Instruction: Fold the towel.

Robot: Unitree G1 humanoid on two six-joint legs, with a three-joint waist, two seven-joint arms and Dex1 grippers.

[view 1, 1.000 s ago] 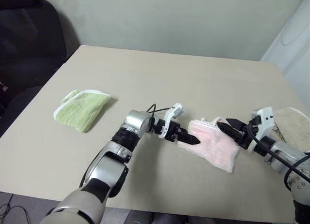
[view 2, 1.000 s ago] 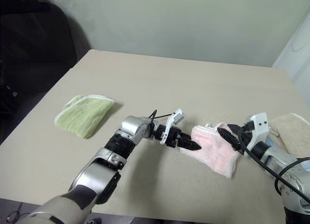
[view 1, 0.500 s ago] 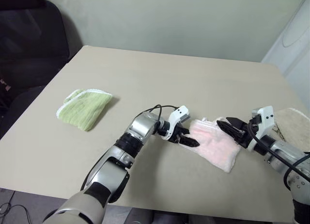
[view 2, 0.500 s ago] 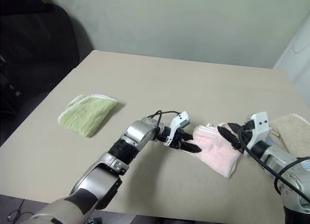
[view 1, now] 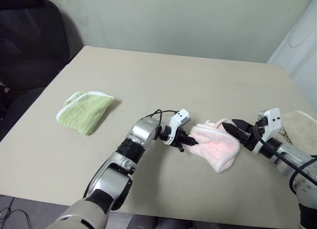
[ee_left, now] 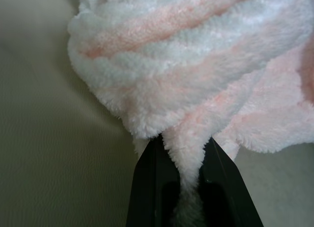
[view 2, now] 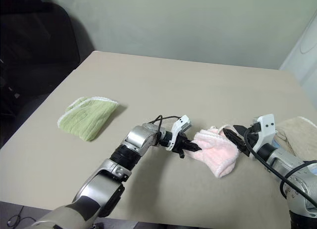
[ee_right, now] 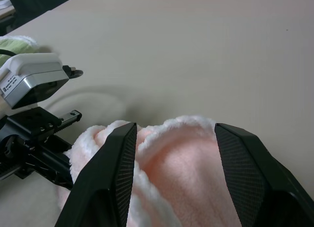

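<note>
- Tool-wise, we are seeing our left tool (ee_left: 182, 188) pinching a fold of the pink towel (view 1: 214, 146) between its narrowed black fingers (ee_left: 149, 188); the terry is bulging out just past the tips.
- We are holding our right tool (view 1: 237, 129) at the towel's far side with its fingers spread, one to each side of the pink cloth, and we cannot tell whether they are pressing it.
- We are finding the towel bunched into a lump on the tabletop (view 1: 198, 85), toward the near right part, between the two tools.
- We are seeing wide bare tabletop stretching behind the towel up to the far edge, and a broad open stretch between the towel and the green ribbed towel (view 1: 83, 111) lying well apart on the left.
- We are noticing a beige towel (view 1: 299, 125) sitting at the right edge, just beyond our right tool, so that side is giving little room.
- We are seeing only a narrow strip of tabletop between the towel and the near edge.
- We are reaching our left arm across from the near left, its tool pointing rightward and slightly down; our right arm is coming in from the right edge, pointing left.
</note>
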